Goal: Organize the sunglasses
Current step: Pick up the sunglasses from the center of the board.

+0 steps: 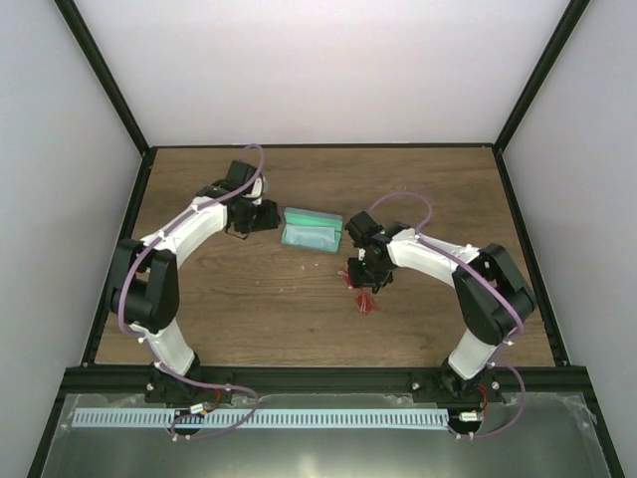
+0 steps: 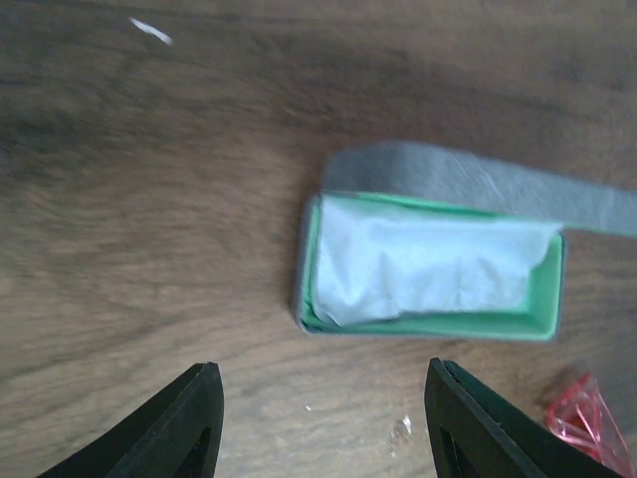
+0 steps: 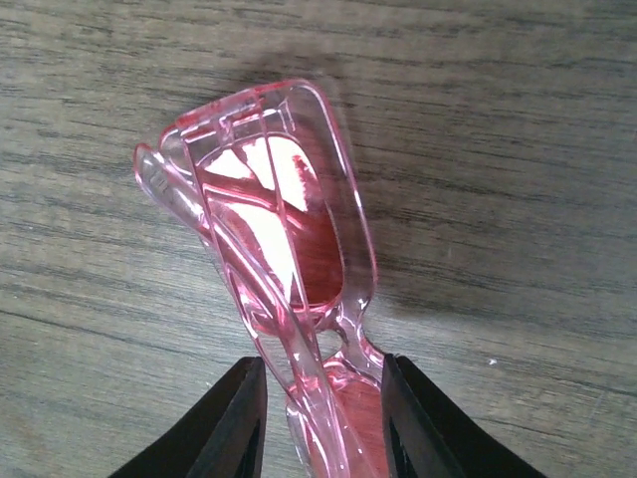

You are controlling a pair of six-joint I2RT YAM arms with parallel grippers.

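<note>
The sunglasses (image 3: 289, 239) are not yet put away. They sit folded, right of the table's (image 1: 249, 309) middle in the top view, and the right claw (image 3: 323, 360) is narrowing onto them: in the right wrist view its two dark fingers are closing on the red translucent frame from either side near the nose bridge, with one lens pointing off toward 12 o'clock. A soft shadow lies under the frame, but I cannot tell whether the glasses are raised off the wood or still resting on it.

The case (image 2: 428, 327) lies at about 11 o'clock from the sunglasses in the top view, near but apart from them. It is open, its grey lid (image 2: 478, 179) folded back on the far side and the green inside showing. The light blue cloth (image 2: 418, 264) lies crumpled in it and covers most of the bottom.

The left claw (image 2: 320, 366) is part open and holds nothing. It hangs at 9 o'clock of the case in the top view, just beside it, and in its own camera the case lies ahead at 12 o'clock with a corner of red frame at 4 o'clock.

As I judge it, the opening of the case is done and the grasp is still under way. What is left after that is to carry the glasses over, set them inside on the cloth, let go, and close the lid.
</note>
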